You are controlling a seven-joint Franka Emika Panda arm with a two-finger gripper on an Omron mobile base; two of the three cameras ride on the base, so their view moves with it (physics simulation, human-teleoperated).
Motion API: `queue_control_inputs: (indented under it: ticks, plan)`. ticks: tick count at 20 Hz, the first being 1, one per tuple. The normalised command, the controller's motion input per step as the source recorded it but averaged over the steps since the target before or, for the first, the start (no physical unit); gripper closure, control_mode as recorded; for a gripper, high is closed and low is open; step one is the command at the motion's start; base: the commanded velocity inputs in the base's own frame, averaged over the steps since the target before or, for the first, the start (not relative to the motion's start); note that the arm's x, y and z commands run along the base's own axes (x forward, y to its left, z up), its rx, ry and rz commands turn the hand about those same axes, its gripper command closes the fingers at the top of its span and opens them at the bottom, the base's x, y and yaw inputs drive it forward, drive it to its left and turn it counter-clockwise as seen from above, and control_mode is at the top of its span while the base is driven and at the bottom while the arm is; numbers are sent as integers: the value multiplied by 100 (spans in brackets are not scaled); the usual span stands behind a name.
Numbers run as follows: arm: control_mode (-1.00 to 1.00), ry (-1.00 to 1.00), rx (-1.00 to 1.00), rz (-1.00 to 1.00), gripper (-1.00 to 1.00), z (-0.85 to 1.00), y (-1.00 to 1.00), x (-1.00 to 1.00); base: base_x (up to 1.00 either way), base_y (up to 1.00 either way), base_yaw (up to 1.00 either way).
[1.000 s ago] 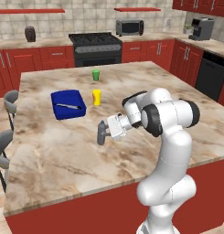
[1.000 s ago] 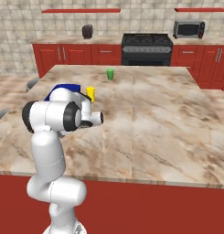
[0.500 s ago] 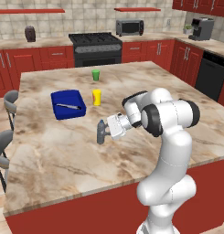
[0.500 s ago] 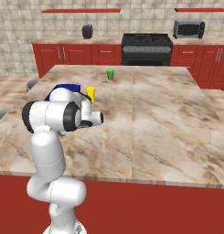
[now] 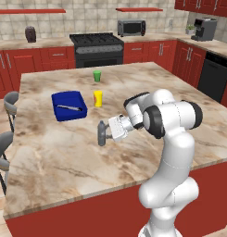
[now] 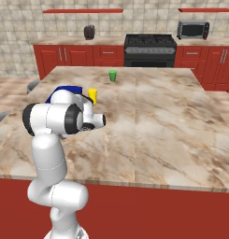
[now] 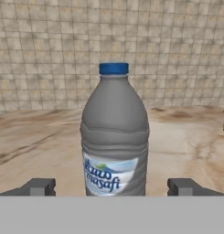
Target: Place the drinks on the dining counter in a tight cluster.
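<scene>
A small grey plastic bottle [image 5: 101, 128] with a blue cap stands upright on the dining counter [image 5: 64, 157], left of my arm. My gripper [image 5: 104, 137] reaches in from the right at bottle height, its jaws open with one on either side. In the hand view the bottle [image 7: 114, 132] stands close in the middle. My gripper [image 7: 112, 188] has its fingertips [image 7: 38, 187] wide apart, with a clear gap to the bottle on both sides. Nothing is held.
A blue tray [image 5: 68, 105] holding a utensil lies behind the bottle to the left. Beside it stands a yellow container [image 5: 97, 98], with a small green cup [image 5: 97, 76] further back. Grey stools [image 5: 3, 157] line the counter's left edge. The stove and red cabinets stand along the back wall.
The jaws have opened off the grey bottle, which stays standing in the same spot. Arm and base have not visibly moved.
</scene>
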Motion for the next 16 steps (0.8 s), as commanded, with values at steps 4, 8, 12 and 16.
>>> queue_control_inputs:
  ticks: [4,8,12,16]
  plan:
    - [-100,0,0,0,-100,1,-14,0,0,0,0]
    - [-100,0,0,-5,-100,23,-54,0,0,0,0]
    - [-100,5,0,-11,-100,51,-53,0,0,0,0]
    - [-100,16,-3,-16,-100,82,-41,2,0,0,0]
